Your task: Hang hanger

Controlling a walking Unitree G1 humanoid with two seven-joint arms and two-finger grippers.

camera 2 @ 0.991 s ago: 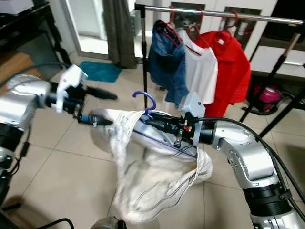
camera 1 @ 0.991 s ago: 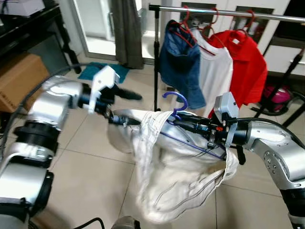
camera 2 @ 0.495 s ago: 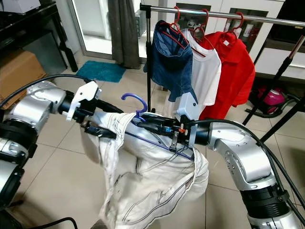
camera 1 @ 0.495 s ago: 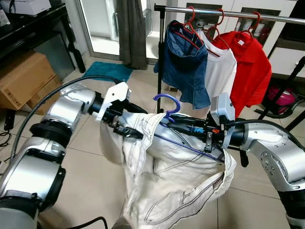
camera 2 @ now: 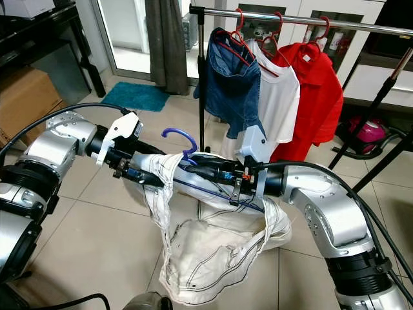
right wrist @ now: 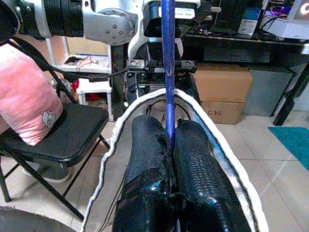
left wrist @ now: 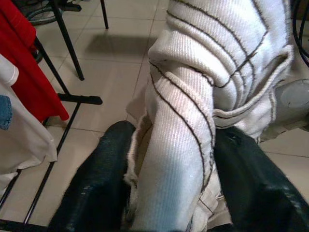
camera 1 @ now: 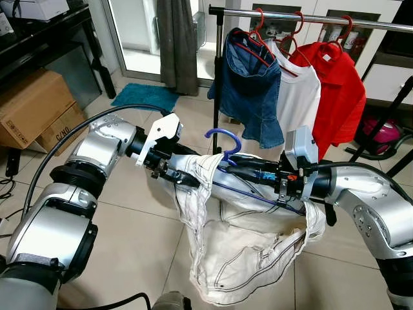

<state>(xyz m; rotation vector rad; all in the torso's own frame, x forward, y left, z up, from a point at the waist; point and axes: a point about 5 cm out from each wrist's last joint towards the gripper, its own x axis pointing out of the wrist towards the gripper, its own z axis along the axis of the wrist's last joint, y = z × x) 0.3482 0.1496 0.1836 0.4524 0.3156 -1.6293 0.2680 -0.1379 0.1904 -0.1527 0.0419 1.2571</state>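
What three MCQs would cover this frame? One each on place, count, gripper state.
1. Where is the blue hanger's hook?
A. Over the rail
B. Between the two arms, off the rail
C. On the floor

2. How many garments hang on the rail?
A. One
B. Three
C. Five

3. What is the right gripper doing?
A. Shut on the hanger's blue wire
B. Open over the floor
C. Pinching the red shirt

Key: 1 B, the hook stands free below the rail, in front of it. 2 B, denim, white and red. 3 A, the right wrist view shows both fingers closed on the wire; the left gripper pinches the white garment.
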